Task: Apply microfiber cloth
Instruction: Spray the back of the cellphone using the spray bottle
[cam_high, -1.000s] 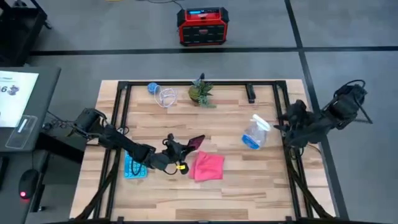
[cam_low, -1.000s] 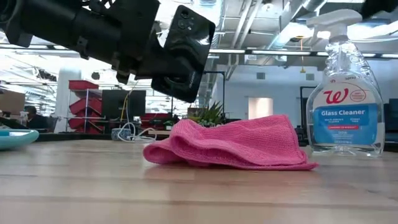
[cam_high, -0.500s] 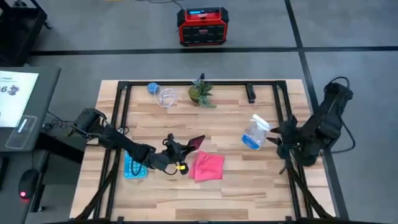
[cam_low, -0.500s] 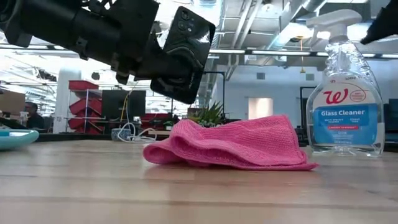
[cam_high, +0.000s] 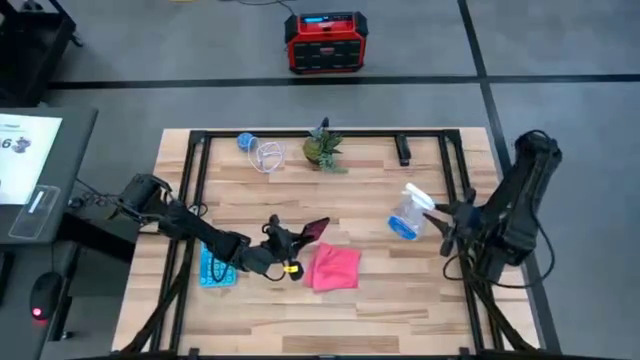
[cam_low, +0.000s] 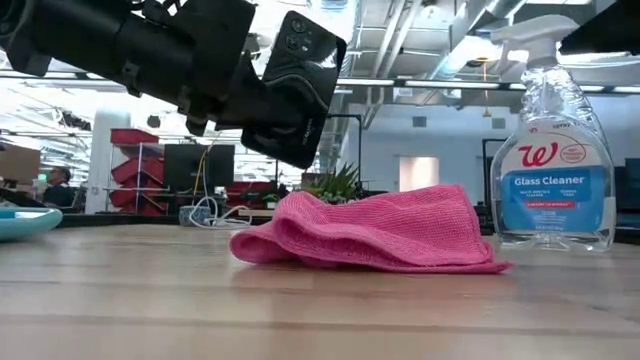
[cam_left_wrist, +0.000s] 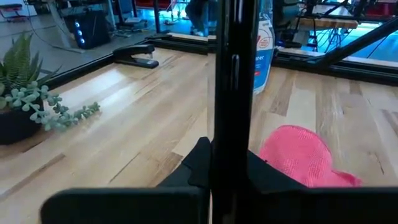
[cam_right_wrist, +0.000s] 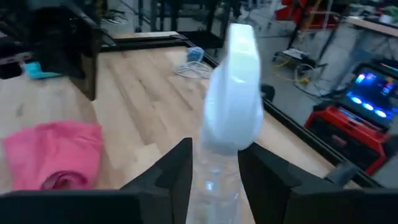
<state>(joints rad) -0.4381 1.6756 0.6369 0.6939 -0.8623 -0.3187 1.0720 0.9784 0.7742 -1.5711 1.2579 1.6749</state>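
Wooden table (cam_high: 400, 295) — bearing pink microfiber cloth (cam_high: 335, 267), spray bottle (cam_high: 408, 218), plant (cam_high: 323, 148), blue dish (cam_high: 214, 269).

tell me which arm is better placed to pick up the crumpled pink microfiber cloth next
Probably the right. The left gripper is shut on the black phone, while the right gripper, open around the clear spray bottle, holds nothing yet.

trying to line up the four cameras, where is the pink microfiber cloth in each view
High view: microfiber cloth lies front of table centre.
Low view: crumpled heap at centre.
Left wrist view: lower right.
Right wrist view: lower left.
Shared landmark: glass cleaner spray bottle.
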